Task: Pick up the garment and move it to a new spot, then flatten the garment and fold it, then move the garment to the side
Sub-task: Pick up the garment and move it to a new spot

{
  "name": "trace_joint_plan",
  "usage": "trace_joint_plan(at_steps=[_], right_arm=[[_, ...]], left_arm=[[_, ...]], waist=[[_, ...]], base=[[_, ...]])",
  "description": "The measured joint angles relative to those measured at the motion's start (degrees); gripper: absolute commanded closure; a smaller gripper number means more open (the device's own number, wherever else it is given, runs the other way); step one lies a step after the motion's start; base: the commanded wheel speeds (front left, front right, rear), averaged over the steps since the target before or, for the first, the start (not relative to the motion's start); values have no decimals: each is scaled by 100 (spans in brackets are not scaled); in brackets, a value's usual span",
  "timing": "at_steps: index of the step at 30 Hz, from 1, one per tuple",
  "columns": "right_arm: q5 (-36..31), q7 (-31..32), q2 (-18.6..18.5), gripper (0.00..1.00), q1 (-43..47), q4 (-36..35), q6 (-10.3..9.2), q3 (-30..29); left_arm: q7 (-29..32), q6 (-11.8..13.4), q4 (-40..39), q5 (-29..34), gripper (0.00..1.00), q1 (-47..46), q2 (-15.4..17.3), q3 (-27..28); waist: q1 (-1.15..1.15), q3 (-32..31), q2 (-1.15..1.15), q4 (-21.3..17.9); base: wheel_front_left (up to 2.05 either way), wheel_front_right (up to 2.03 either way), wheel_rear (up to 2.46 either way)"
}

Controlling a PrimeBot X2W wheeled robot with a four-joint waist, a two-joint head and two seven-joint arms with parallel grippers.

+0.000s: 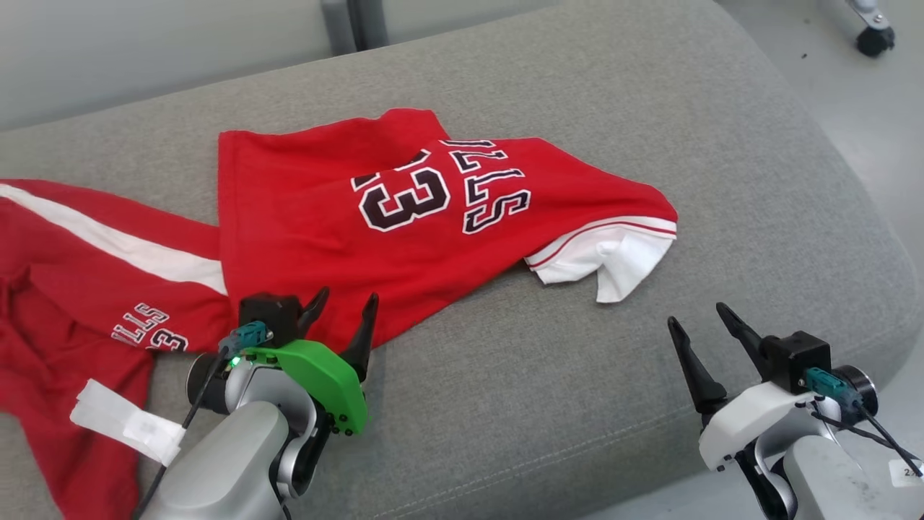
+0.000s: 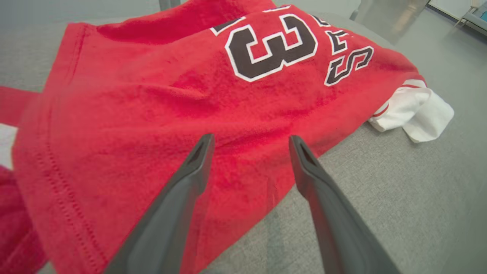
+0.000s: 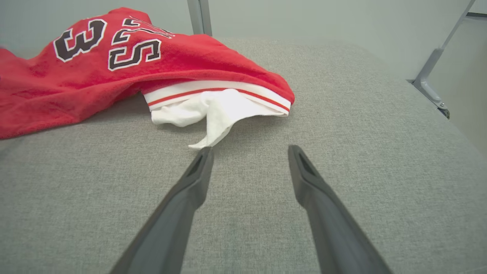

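**Both grippers open and empty, jersey ahead of them on grey cushion**

Left gripper (image 1: pixel 348 295): jaws spread wide, nothing between them. Its fingertips sit over the near edge of the garment (image 1: pixel 325 217). The left wrist view has red cloth under and ahead of both fingers, and the cloth edge runs just off the right finger. Cannot tell whether the tips touch the cloth.

Straight ahead of this gripper and a bit right is the black, white-outlined "23", with more lettering past it, sideways in the head view. The jersey lies rumpled, not flat. Its white sleeve (image 1: pixel 613 263) pokes out at the end farthest right of this gripper.

Right gripper (image 1: pixel 696 313): jaws wide apart and empty, over bare cushion (image 1: pixel 548 390). The white sleeve is near, ahead and to the left of its left finger, but apart from it. The red body of the jersey runs on farther left.

A second red piece with a white stripe (image 1: pixel 65 282) lies left of the left gripper, meeting the jersey's left edge. A white tag (image 1: pixel 126 426) is fixed to the cable beside the left forearm. A caster (image 1: pixel 875 40) stands on the floor well ahead and right of the right gripper.
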Motion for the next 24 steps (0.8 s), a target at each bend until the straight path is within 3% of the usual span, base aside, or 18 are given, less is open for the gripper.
trace_joint_plan(at_steps=[13, 24], right_arm=[[349, 74, 191, 0, -122, 868, -56, -274], [456, 135, 209, 0, -469, 1341, -58, -338]], left_arm=[[-27, 18, -11, -11, 0, 83, 35, 79], [-82, 35, -27, 43, 0, 191, 69, 192]], waist=[[0, -135, 0, 1059], [0, -35, 0, 1456]], base=[[0, 0, 0], [0, 0, 0]])
